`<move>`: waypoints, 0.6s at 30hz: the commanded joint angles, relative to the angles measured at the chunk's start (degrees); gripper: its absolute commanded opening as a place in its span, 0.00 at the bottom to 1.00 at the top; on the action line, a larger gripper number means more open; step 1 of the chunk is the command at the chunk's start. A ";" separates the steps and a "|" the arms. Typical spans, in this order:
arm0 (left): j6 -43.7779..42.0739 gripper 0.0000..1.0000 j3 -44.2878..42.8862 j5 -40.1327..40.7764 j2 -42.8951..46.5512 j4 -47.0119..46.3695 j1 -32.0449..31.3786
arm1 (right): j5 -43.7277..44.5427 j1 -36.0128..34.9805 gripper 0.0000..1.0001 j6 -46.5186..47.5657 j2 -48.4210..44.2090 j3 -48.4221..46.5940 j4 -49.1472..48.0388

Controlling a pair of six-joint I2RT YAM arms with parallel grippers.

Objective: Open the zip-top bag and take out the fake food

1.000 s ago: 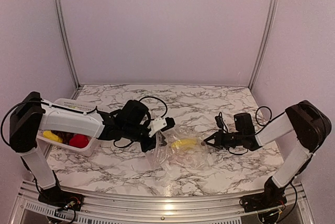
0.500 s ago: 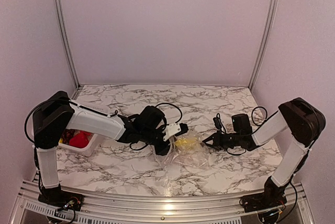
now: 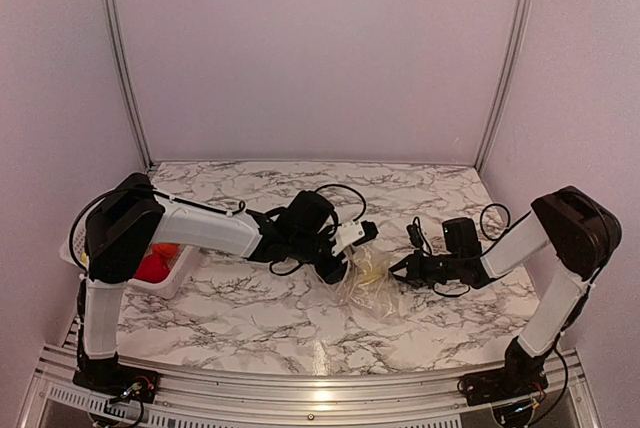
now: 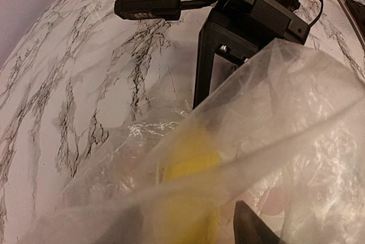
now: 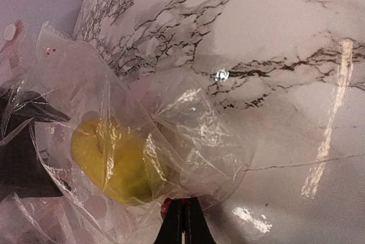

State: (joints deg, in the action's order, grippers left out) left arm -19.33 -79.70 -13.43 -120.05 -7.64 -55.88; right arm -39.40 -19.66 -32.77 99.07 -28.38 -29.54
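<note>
Basket: a white mesh basket [image 3: 172, 283] sits far left on the marble table [image 3: 250, 318], partly behind the left arm, with a red piece [image 3: 150, 268] and an orange piece [image 3: 166, 250] inside.
Left claw: the left gripper [image 3: 345, 268] pushes into the bag's left side; crinkled plastic partly veils it, and it is part open.
Bag: the zip-top bag [image 5: 188, 135] lies crumpled mid-table between both grippers, with a yellow piece [image 5: 114, 161] inside.
Right claw: the right gripper [image 5: 182, 221] is pinched tight on the bag's film.
</note>
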 commanded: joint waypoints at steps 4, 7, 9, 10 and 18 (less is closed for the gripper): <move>-4.65 0.54 -6.43 -1.04 -7.02 13.69 -0.69 | -0.42 0.15 0.00 1.00 0.08 -1.59 0.01; -5.62 0.54 -8.57 0.28 -9.03 17.21 -1.13 | -0.20 0.15 0.00 0.97 -0.06 -1.61 0.01; -6.07 0.53 -8.92 0.69 -9.21 18.50 -1.46 | 0.05 0.22 0.00 1.00 -0.22 -1.52 0.12; -6.15 0.51 -8.68 0.70 -8.82 18.81 -1.51 | 0.21 0.28 0.00 0.96 -0.38 -1.44 0.18; -2.56 0.22 4.33 -0.34 5.40 6.61 -1.43 | 5.25 1.12 0.00 0.78 -4.19 0.35 2.00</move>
State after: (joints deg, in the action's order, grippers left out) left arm -23.99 -80.38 -12.53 -121.93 2.35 -56.90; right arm -38.06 -19.33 -32.73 97.78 -28.32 -28.88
